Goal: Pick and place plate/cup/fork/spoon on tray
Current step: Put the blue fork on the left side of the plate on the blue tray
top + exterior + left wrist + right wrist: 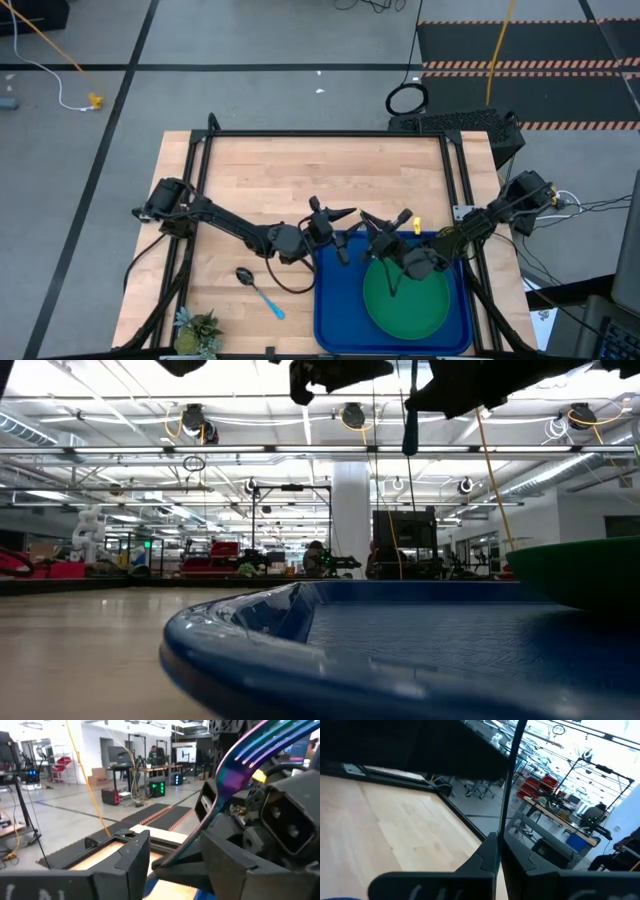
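The fork stands upright above the blue tray [330, 320], between my two grippers. Its iridescent tines [250, 750] point up and its handle [410, 415] hangs down, clear of the tray. My right gripper [500, 837] is shut on it, over the tray's far part [375, 225]. My left gripper [175, 845] is open, with its fingers on either side of the fork's neck [210, 815], at the tray's far left corner [335, 215]. The green plate [410, 300] lies on the tray. The spoon [258, 288] lies on the table left of the tray. The cup is out of view. My right gripper pinches the fork between its two fingers, at their free ends. The fork shows edge-on as a thin line [502, 826] rising from the fingertips. It is lifted clear and upright, tines up, handle hanging below. The fingers hide which part of its length they hold.
A spiky potted plant [198, 330] stands at the table's near left corner. Black frame rails [330, 133] run along the table's far and side edges. The plate's rim [590, 570] and the tray's wall [230, 650] rise close in front of the low camera.
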Available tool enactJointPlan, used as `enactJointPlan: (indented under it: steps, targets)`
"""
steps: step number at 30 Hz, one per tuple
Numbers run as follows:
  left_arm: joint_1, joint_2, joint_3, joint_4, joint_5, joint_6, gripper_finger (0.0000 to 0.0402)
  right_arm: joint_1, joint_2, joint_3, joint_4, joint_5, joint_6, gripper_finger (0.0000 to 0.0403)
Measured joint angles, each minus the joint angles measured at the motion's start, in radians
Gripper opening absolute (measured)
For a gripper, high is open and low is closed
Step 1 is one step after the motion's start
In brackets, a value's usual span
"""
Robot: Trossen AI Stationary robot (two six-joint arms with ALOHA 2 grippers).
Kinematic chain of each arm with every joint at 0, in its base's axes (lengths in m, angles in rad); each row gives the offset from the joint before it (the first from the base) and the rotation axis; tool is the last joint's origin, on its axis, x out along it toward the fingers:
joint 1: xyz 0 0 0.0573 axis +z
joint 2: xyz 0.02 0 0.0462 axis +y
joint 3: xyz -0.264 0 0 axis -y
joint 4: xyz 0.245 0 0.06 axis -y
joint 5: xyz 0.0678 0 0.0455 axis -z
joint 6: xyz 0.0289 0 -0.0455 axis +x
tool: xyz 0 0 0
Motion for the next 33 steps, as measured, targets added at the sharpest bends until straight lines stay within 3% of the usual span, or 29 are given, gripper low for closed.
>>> enactJointPlan:
  steps: [11, 15, 21, 33]
  targets:
    - [-0.015, -0.002, 0.001, -0.018, 0.020, 0.157, 0.0121, -0.018, 0.000, 0.000, 0.014, 0.001, -0.029, 0.0000]
    - [-0.011, -0.002, 0.001, 0.003, 0.012, 0.156, 0.0120, -0.022, -0.001, 0.000, 0.024, -0.008, -0.005, 0.0000]
    - [0.009, -0.002, 0.001, 0.003, 0.071, 0.171, 0.0120, -0.052, 0.000, 0.000, -0.015, -0.113, 0.072, 0.0000]
    - [0.015, -0.002, 0.001, 0.005, 0.038, 0.203, 0.0120, -0.066, -0.001, 0.000, -0.036, -0.101, 0.124, 0.0000]
